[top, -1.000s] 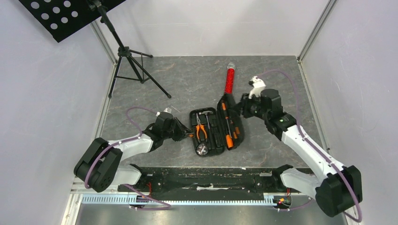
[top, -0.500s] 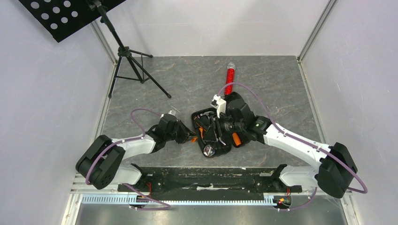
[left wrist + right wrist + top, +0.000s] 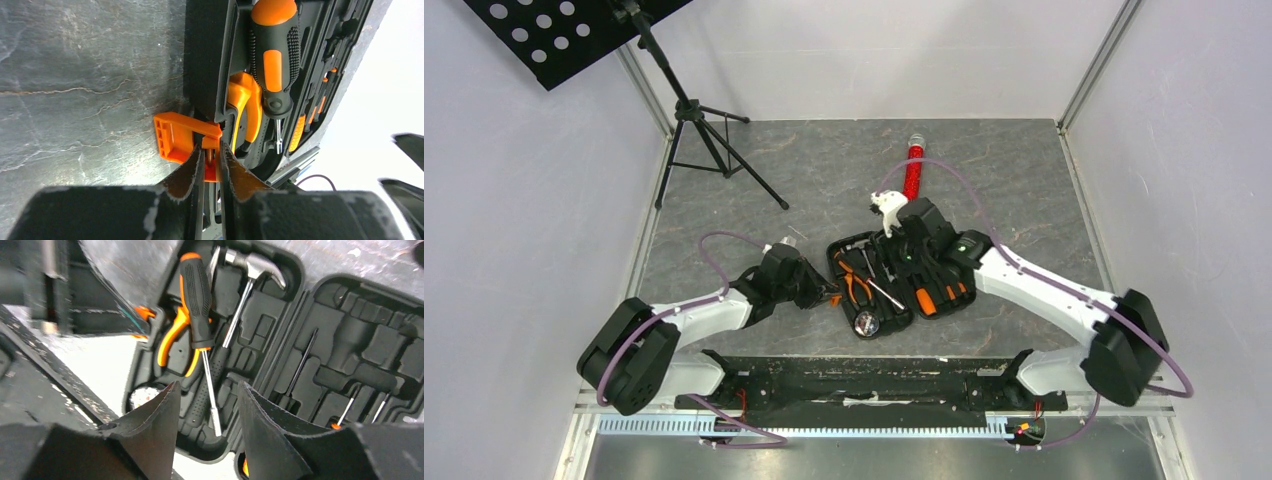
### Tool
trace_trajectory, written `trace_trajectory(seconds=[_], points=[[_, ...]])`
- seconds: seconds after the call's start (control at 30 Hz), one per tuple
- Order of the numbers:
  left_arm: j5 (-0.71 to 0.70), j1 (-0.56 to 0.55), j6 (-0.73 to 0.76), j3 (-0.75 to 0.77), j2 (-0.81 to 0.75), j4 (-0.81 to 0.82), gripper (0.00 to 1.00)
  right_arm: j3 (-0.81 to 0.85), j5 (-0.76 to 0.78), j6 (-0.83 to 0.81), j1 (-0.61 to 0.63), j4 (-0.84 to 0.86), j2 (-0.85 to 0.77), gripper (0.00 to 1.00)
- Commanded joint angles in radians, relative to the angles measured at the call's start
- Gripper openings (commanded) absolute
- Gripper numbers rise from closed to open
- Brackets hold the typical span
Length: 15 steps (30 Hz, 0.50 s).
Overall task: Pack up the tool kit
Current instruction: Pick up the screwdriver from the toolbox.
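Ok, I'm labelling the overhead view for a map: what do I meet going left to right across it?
In order: tripod stand → left gripper, pinching the orange latch → orange-handled pliers → orange-handled screwdrivers.

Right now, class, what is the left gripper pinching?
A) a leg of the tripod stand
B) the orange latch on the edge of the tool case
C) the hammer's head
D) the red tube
B: in the left wrist view the left gripper has its jaws closed on the orange latch that sticks out from the rim of the tool case.
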Motion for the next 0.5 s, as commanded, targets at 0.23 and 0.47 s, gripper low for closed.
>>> trace_trajectory(seconds=[0.23,0.47], points=[[-0.011,-0.002,0.044,0.052,0.016,-0.046,0.15,0.136,-0.03,-0.165,0.057,0.113,0.312,0.54],[-0.042,0.0,0.089,0.075,0.001,-0.141,0.14,0.178,-0.017,-0.198,0.063,0.129,0.431,0.5]])
